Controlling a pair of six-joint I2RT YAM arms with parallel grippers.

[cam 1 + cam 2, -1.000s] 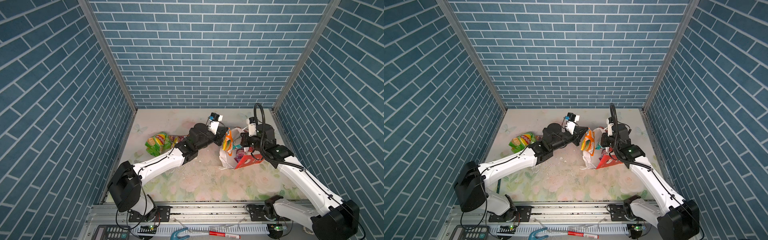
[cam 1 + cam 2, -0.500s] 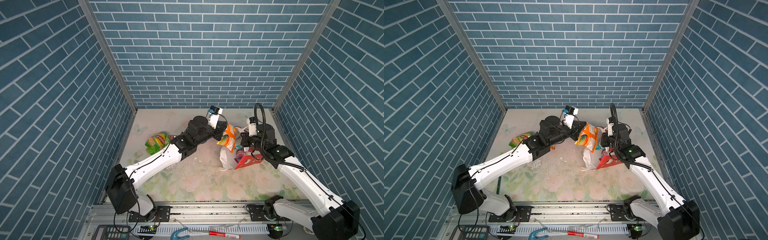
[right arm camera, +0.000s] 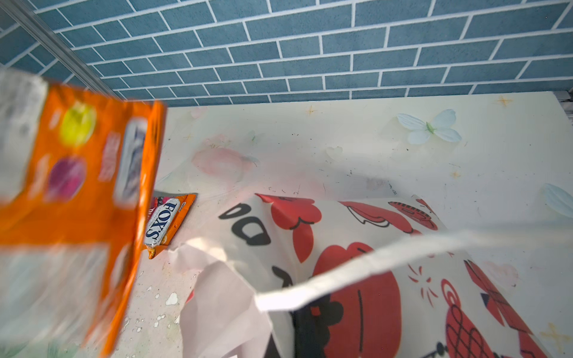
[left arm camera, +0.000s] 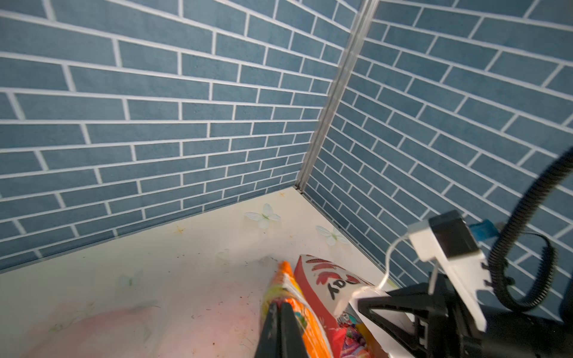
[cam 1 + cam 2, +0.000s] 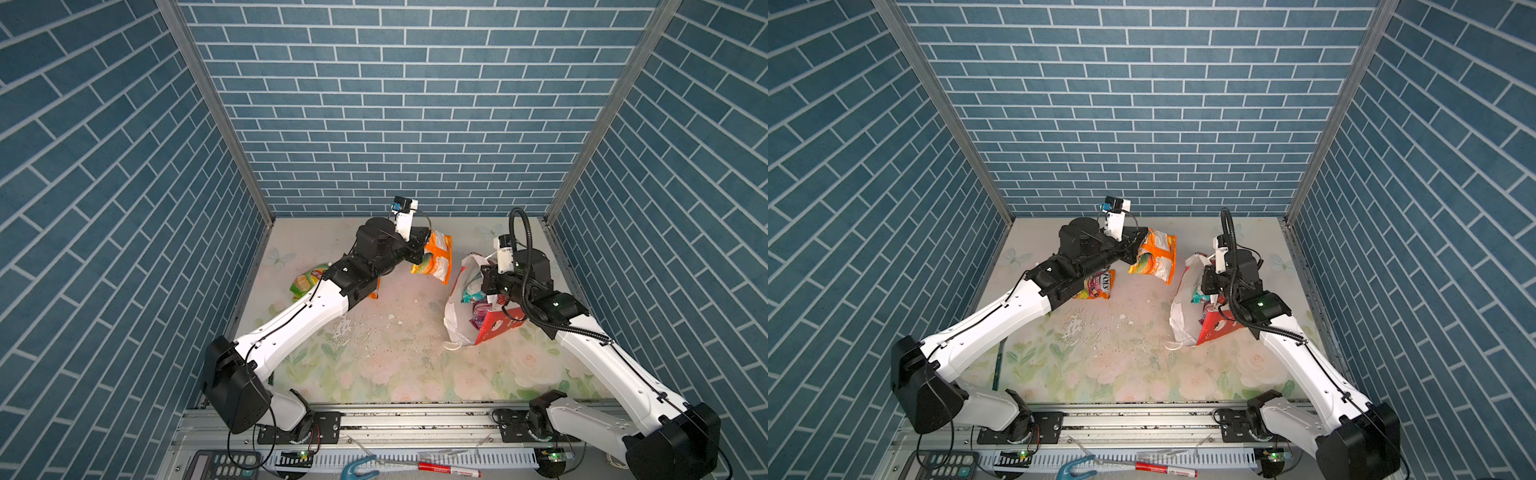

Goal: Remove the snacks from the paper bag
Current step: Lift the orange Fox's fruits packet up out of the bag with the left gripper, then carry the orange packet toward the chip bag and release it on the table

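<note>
My left gripper [image 5: 420,249] is shut on the orange-white packet [image 5: 434,257], which hangs in the air to the left of the paper bag [image 5: 498,328]. In the left wrist view the black fingers [image 4: 280,310] pinch the packet's edge [image 4: 307,325]. The white and red bag leans with its mouth open; a teal-white packet [image 5: 471,291] and a purple one [image 5: 480,311] show inside. My right gripper [image 5: 492,286] sits shut at the bag's rim, holding it. A green Lay's bag [image 5: 307,282] and an orange FOX'S bag [image 5: 1098,284] lie on the table under the left arm.
Blue brick walls close in the floral table [image 5: 374,365] on three sides. On the front rail lie a calculator [image 5: 224,463], a blue tool [image 5: 359,471] and a red marker [image 5: 449,469].
My left gripper has lifted the orange-white packet up out of the bag's mouth and carried it left and toward the back wall. The right arm and the bag have stayed put.
</note>
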